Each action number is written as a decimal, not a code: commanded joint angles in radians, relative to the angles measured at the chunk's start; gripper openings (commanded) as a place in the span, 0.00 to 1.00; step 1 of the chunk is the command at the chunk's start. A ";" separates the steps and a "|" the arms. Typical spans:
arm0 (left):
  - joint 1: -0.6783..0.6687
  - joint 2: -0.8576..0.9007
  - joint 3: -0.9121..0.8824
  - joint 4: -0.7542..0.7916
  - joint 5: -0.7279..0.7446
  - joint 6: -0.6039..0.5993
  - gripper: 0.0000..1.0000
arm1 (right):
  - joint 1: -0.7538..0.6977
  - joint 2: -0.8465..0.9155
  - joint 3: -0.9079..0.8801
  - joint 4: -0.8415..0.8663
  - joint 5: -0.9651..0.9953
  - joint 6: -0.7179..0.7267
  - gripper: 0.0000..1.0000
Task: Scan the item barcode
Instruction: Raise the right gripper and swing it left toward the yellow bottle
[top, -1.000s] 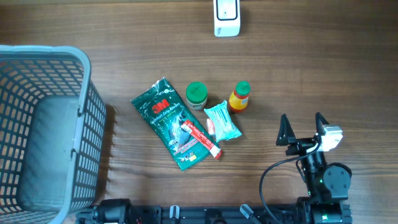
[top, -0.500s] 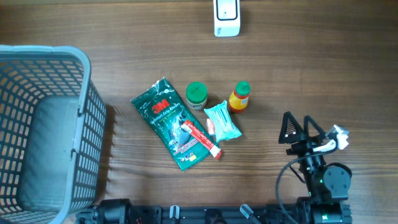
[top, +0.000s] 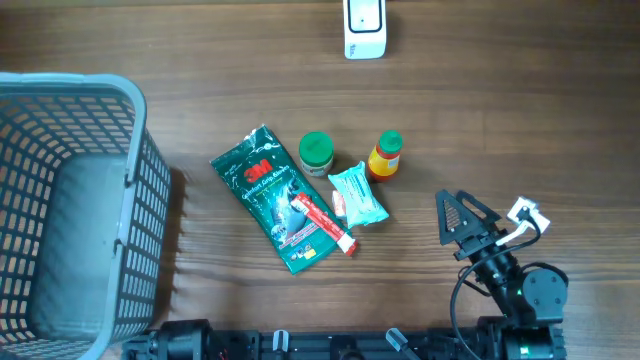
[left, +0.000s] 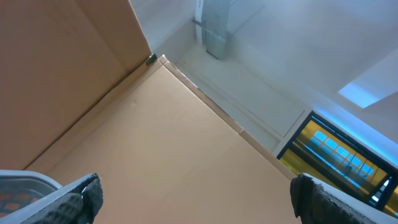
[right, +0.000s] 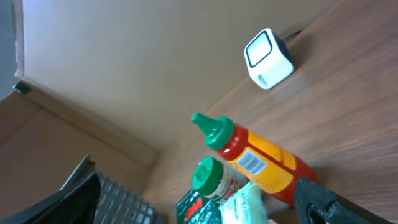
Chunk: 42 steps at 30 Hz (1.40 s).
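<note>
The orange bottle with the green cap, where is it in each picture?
Overhead: the orange plastic bottle with the green cap sits just right of the middle.
Left wrist: not in it.
Right wrist: the bottle slants across the lower middle.
Shared landmark: the white box-shaped scanner, beyond the bottle in both the overhead and right wrist views.

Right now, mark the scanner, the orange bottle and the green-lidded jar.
scanner (top: 364, 30), overhead view, middle of its white body.
orange bottle (right: 268, 158), right wrist view, on its yellow label.
green-lidded jar (top: 316, 149), overhead view, centre of its lid.
</note>
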 joint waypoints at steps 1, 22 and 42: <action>0.006 -0.009 -0.006 -0.002 0.019 -0.003 1.00 | 0.005 0.071 0.134 -0.060 -0.029 -0.088 1.00; 0.006 -0.009 -0.006 -0.401 0.014 -0.002 1.00 | 0.005 0.542 0.627 -0.406 -0.204 -0.006 1.00; 0.006 -0.009 -0.006 -0.889 0.014 -0.003 1.00 | 0.005 0.822 0.627 -0.480 -0.175 0.004 0.99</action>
